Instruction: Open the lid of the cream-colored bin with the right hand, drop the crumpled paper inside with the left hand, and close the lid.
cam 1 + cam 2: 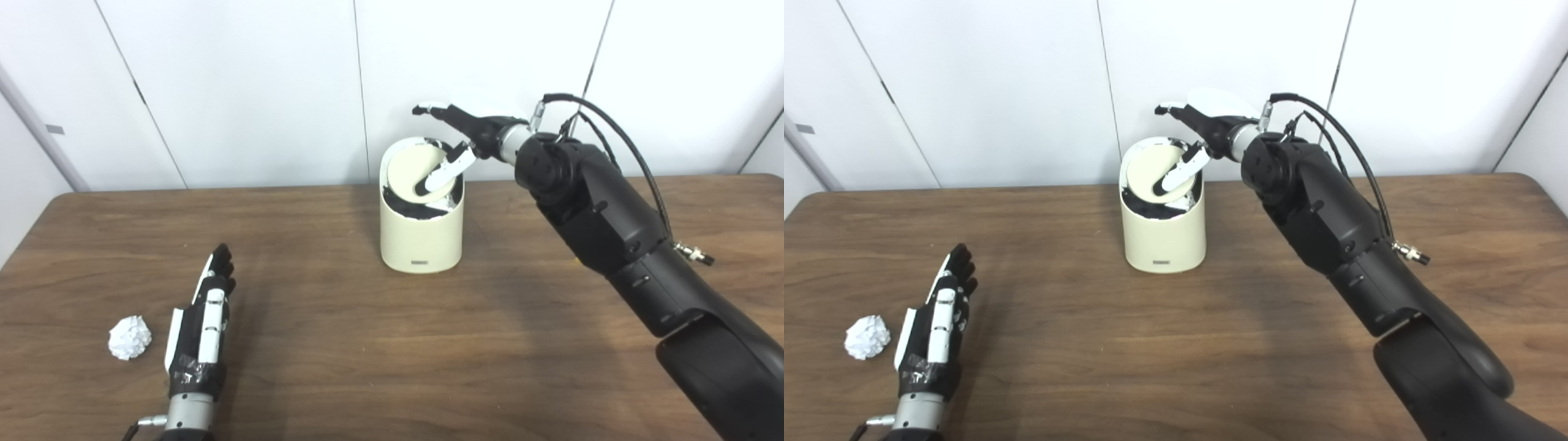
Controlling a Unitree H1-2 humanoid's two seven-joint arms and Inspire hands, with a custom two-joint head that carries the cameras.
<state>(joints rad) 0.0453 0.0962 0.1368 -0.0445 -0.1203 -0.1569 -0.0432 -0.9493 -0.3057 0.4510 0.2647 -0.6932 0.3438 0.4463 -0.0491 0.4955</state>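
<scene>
Right robot hand (468,138) open, thumb pressing tilted lid (415,173) of upright bin (421,236); left robot hand (199,331) open nr paper (129,337).

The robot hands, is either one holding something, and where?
Neither grips anything. The left robot hand lies open beside the crumpled paper, not touching it. The right robot hand only presses a finger on the bin's lid.

A bare lab or test room, by the look of it: plain white wall panels (257,92) along the far side, and a wooden table (392,343) set out with only a few props.
</scene>
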